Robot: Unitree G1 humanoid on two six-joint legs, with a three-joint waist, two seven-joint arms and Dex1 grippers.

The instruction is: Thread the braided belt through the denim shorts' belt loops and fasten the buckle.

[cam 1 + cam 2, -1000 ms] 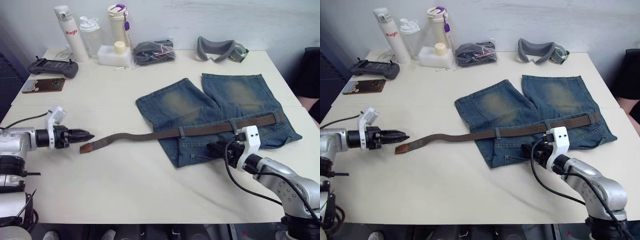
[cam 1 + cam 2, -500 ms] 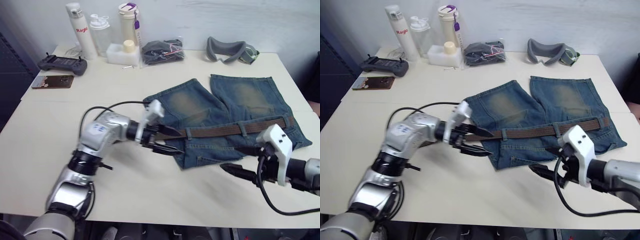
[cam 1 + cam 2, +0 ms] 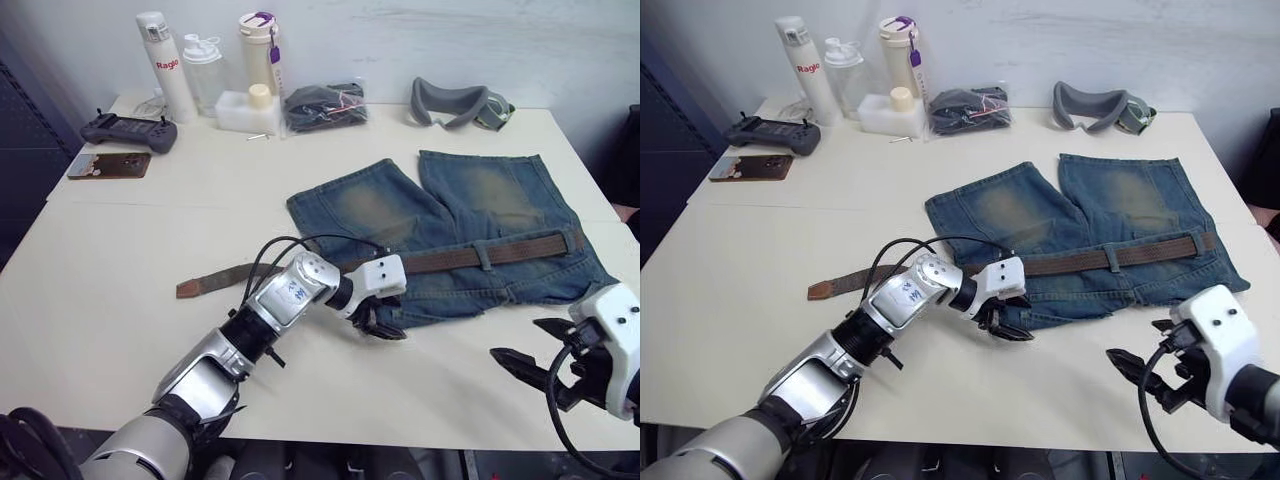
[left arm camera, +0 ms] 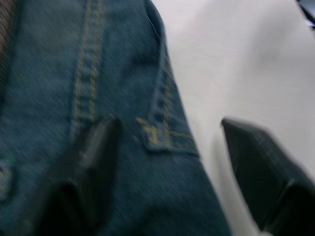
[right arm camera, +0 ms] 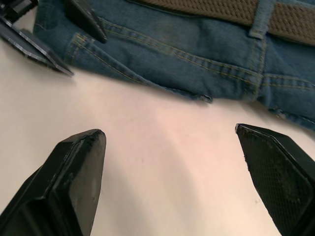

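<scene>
A: Where are the denim shorts?

B: Flat on the counter, waistband toward the robot and both legs pointing away toward the wall. Take them as the landmark.

A: And the braided belt?

B: It lies along the waistband, passing under at least one of the belt loops near the middle. One end reaches the shorts' right edge; the free tail runs off the shorts' left side and rests on the bare counter. I cannot make out the buckle.

A: The left gripper?

B: At the shorts' near left corner, released, its jaws spread. In the left wrist view one finger lies over the denim by a stitched seam and the other is over the counter, so the hem edge sits between them. I cannot tell whether it touches the cloth.

A: The right gripper?

B: Also released, jaws wide apart, over bare counter just on the robot's side of the waistband, toward the shorts' right end. It holds nothing and is clear of the denim. Its wrist view looks at the waistband with the belt crossing under a loop.

A: Anything beyond the shorts?

B: Past the legs, near the wall: a grey headset, a dark bundle in clear plastic, bottles. Further left, a controller and a phone.
</scene>
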